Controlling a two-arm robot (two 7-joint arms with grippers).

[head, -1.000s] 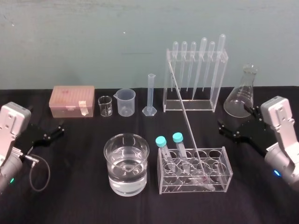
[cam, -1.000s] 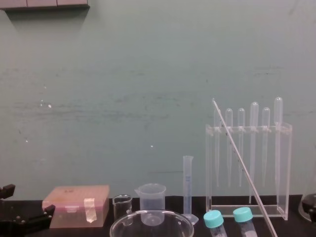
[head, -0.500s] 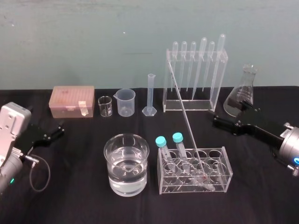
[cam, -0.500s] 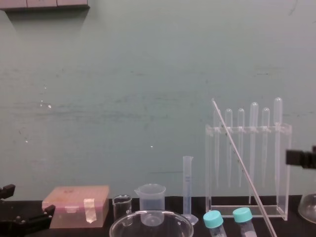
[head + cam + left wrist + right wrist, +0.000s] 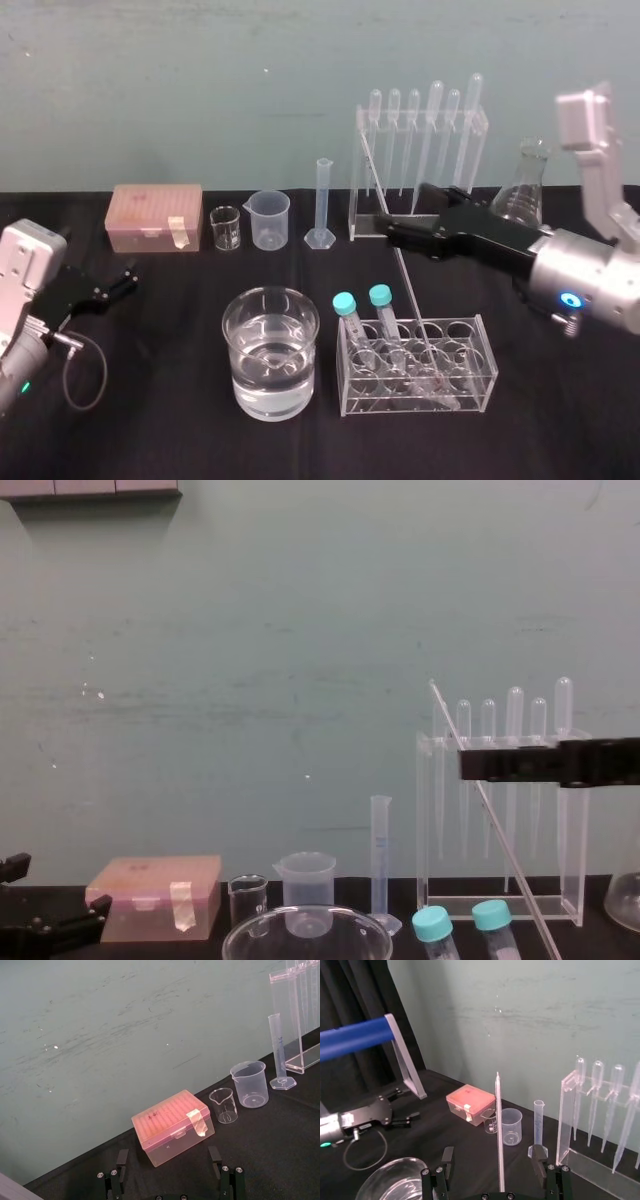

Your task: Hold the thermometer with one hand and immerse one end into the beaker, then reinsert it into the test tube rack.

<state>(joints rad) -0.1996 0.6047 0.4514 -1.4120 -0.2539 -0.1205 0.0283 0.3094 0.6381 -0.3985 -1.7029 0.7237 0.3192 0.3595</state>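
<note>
**Right gripper (image 5: 397, 212) spread open astride the thermometer (image 5: 405, 275), grasp not yet made**

The thermometer stands slanted: its lower end is in the low test tube rack (image 5: 480, 350) and its top leans toward the pipette stand (image 5: 470, 170) behind. Centre the rod between the fingers, close gently on the glass, then lift along its slant to avoid levering against the rack hole. Two blue-capped tubes (image 5: 380, 297) stand just beside its foot; the water-filled beaker (image 5: 240, 350) is near, left of the rack. A conical flask (image 5: 520, 195) stands close behind the right arm. The left gripper (image 5: 120, 280) is parked at the table's left, fingers apart
</note>
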